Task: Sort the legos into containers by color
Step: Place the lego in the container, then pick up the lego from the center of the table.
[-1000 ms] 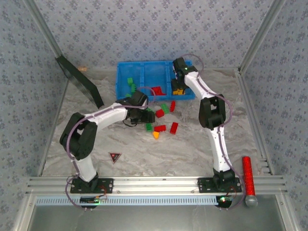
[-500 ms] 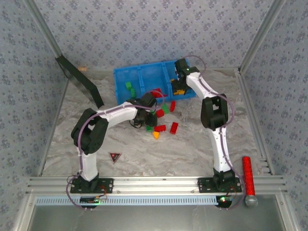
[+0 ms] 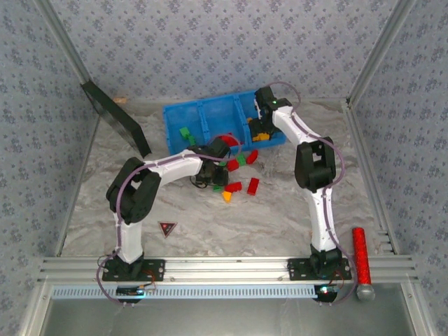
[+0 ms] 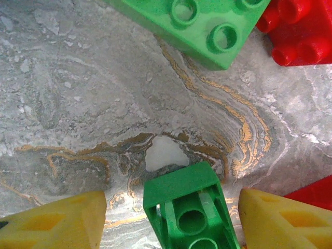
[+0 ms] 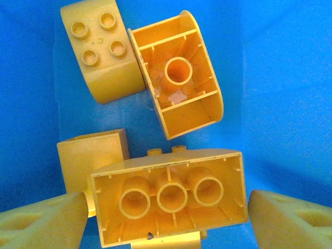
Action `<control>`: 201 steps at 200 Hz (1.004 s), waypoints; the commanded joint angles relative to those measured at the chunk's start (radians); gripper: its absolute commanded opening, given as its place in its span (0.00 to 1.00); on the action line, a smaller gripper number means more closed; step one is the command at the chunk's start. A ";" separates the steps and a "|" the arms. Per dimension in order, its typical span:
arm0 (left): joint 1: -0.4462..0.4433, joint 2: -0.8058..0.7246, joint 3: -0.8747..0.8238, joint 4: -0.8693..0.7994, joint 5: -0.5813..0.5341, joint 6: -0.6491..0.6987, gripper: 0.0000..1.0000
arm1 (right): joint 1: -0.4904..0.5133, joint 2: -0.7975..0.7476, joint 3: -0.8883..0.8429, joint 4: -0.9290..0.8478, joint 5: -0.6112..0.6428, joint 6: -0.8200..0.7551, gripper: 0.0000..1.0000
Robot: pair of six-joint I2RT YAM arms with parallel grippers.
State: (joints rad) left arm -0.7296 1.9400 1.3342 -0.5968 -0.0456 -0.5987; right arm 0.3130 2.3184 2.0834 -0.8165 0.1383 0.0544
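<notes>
The blue bin [image 3: 210, 112] lies skewed at the back, with green legos [image 3: 185, 133] in its left compartment and red ones [image 3: 229, 138] near the middle. My right gripper [image 3: 262, 124] hangs open over the right compartment [image 5: 290, 78]. A long yellow lego [image 5: 166, 202] lies hollow side up between its fingers, among other yellow legos [image 5: 101, 49]. My left gripper [image 3: 214, 173] is low over the loose pile, open, with a small green lego [image 4: 189, 212] between its fingertips. A bigger green lego [image 4: 202, 21] and a red one [image 4: 301, 31] lie just ahead of it.
Loose red legos [image 3: 253, 185], green legos [image 3: 240, 159] and an orange one [image 3: 226, 197] lie on the marbled table in front of the bin. A black panel [image 3: 115, 119] leans at the back left. A triangle sticker [image 3: 166, 227] sits front left, and a red cylinder [image 3: 360, 252] front right.
The bin has turned counter-clockwise, its left end now nearer the arms. My left gripper has come down into the loose pile. The right gripper stays over the right compartment.
</notes>
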 commanded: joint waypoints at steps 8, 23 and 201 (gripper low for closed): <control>-0.006 0.020 -0.025 0.011 0.012 -0.028 0.67 | 0.003 -0.070 0.009 -0.013 0.024 -0.009 0.71; -0.008 0.013 -0.034 0.012 0.008 -0.029 0.67 | 0.001 -0.061 0.010 -0.017 0.019 0.001 0.68; -0.008 -0.005 -0.058 0.026 0.006 -0.059 0.59 | -0.024 -0.139 -0.130 0.108 -0.178 0.231 0.27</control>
State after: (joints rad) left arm -0.7296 1.9427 1.2964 -0.5385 -0.0540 -0.6418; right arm 0.2955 2.2292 1.9804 -0.7486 0.0147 0.2214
